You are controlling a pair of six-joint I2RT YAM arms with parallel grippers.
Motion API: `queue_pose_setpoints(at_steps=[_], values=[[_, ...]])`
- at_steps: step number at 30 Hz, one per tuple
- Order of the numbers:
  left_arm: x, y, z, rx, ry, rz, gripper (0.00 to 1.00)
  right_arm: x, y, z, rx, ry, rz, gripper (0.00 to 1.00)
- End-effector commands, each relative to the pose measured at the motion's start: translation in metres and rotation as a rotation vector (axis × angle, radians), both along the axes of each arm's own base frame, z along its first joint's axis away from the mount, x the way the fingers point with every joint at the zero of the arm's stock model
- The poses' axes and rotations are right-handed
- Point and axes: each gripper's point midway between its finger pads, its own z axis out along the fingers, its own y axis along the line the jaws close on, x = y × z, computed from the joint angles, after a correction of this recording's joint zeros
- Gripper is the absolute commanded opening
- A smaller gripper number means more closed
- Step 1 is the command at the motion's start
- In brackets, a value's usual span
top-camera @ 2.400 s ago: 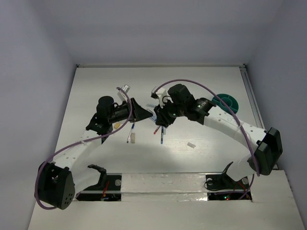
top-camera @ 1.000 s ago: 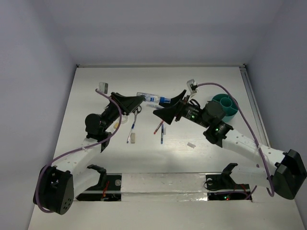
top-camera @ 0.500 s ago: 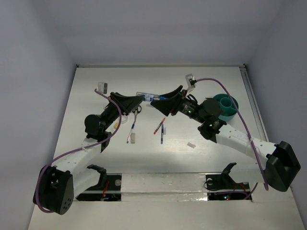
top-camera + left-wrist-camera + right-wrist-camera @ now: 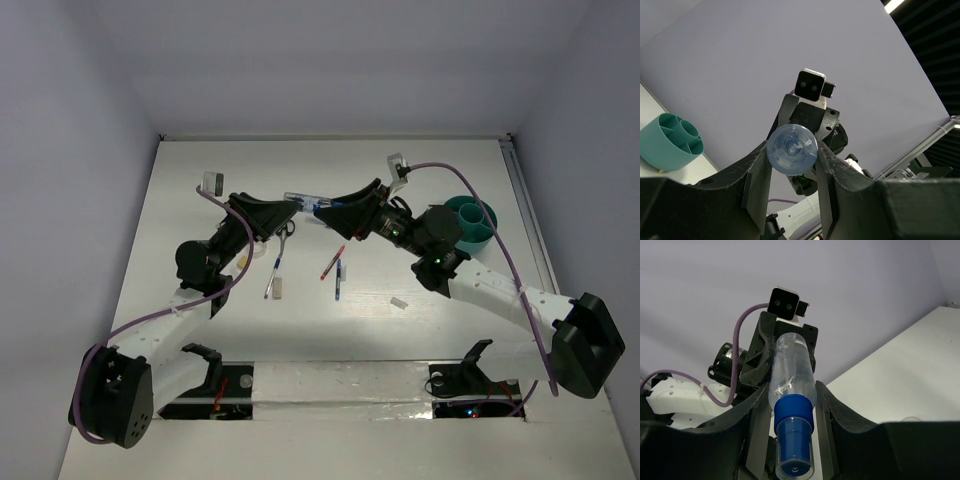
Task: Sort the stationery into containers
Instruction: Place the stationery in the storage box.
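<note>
Top external: I see both arms raised and reaching inward, left gripper [image 4: 291, 207] and right gripper [image 4: 324, 208] each clamped on one blue-capped clear bottle [image 4: 306, 200].

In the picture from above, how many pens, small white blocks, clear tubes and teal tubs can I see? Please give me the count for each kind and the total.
pens: 3
small white blocks: 2
clear tube with a blue cap: 1
teal tub: 1
Total: 7
</note>
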Motion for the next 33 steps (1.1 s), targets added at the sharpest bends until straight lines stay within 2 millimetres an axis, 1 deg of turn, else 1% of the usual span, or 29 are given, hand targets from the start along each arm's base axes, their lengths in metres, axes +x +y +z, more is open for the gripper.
queue_pose_setpoints(at_steps=[1,3,4,6,7,8,9,10,11,12,13,15,16,18,19,20,21,22,24,25,26,27,28,29,30,31,32,33], values=[[-0.026,0.006,0.029,-0.043,-0.203,0.002,0.04,-0.007,-0.01,0.044,0.116,-0.105,-0.009,0.27],[-0.023,0.006,0.025,-0.027,-0.193,0.011,0.08,-0.006,-0.01,0.043,0.106,-0.102,-0.017,0.24],[-0.021,0.005,0.022,-0.013,-0.179,0.016,0.16,-0.005,-0.012,0.042,0.093,-0.102,-0.029,0.24],[-0.02,0.005,0.019,0.007,-0.186,0.034,0.25,-0.002,-0.013,0.04,0.066,-0.089,-0.051,0.19],[-0.018,0.005,0.017,0.02,-0.178,0.042,0.35,0.004,-0.014,0.032,0.025,-0.065,-0.083,0.18],[-0.018,0.005,0.015,0.029,-0.175,0.049,0.41,0.005,-0.015,0.035,0.018,-0.064,-0.095,0.18],[-0.018,0.005,0.017,0.042,-0.196,0.066,0.47,0.008,-0.017,0.033,0.004,-0.055,-0.115,0.17],[-0.015,0.005,0.014,0.059,-0.182,0.075,0.53,0.01,-0.017,0.026,-0.034,-0.04,-0.127,0.17],[-0.014,0.005,0.013,0.069,-0.181,0.083,0.63,0.01,-0.018,0.026,-0.046,-0.038,-0.133,0.17],[-0.014,0.005,0.015,0.083,-0.198,0.099,0.67,0.01,-0.019,0.028,-0.057,-0.04,-0.139,0.17],[-0.012,0.005,0.012,0.099,-0.182,0.107,0.73,0.012,-0.019,0.021,-0.091,-0.028,-0.147,0.16],[-0.01,0.006,0.015,0.115,-0.189,0.123,0.8,0.012,-0.021,0.023,-0.103,-0.026,-0.154,0.15],[-0.009,0.006,0.014,0.131,-0.189,0.135,0.86,0.013,-0.022,0.017,-0.13,-0.017,-0.166,0.15],[-0.007,0.007,0.017,0.146,-0.194,0.15,0.93,0.014,-0.026,0.016,-0.158,-0.011,-0.187,0.15],[-0.003,0.006,0.01,0.185,-0.175,0.163,0.98,0.018,-0.029,0.011,-0.202,0.0,-0.212,0.15],[0.0,0.006,0.008,0.203,-0.167,0.178,0.99,0.02,-0.031,0.009,-0.224,0.004,-0.228,0.15],[0.001,0.007,0.011,0.218,-0.172,0.191,0.99,0.021,-0.036,0.009,-0.247,0.009,-0.253,0.14],[0.005,0.008,0.001,0.264,-0.124,0.202,0.99,0.031,-0.047,-0.001,-0.308,0.039,-0.32,0.14],[0.014,0.013,-0.008,0.361,-0.116,0.272,0.99,0.04,-0.066,-0.006,-0.363,0.066,-0.402,0.14],[0.013,0.017,-0.011,0.419,-0.074,0.291,0.99,0.05,-0.09,-0.015,-0.427,0.112,-0.486,0.13],[0.014,0.022,-0.012,0.452,-0.07,0.323,0.99,0.054,-0.102,-0.018,-0.457,0.129,-0.521,0.13],[0.012,0.026,-0.014,0.505,-0.106,0.349,0.99,0.058,-0.114,-0.022,-0.49,0.152,-0.549,0.13],[0.004,0.032,-0.015,0.546,-0.1,0.36,0.99,0.058,-0.13,-0.036,-0.56,0.197,-0.585,0.13],[0.003,0.037,-0.016,0.576,-0.1,0.389,0.99,0.066,-0.15,-0.03,-0.57,0.214,-0.647,0.13],[0.001,0.041,-0.019,0.628,-0.127,0.408,0.99,0.069,-0.162,-0.034,-0.6,0.237,-0.68,0.13],[-0.005,0.046,-0.026,0.672,-0.11,0.41,0.99,0.069,-0.178,-0.046,-0.659,0.286,-0.726,0.12],[-0.007,0.049,-0.029,0.702,-0.112,0.417,0.99,0.072,-0.187,-0.049,-0.693,0.297,-0.758,0.11],[-0.009,0.052,-0.033,0.742,-0.132,0.423,0.99,0.076,-0.201,-0.044,-0.704,0.31,-0.807,0.1]])
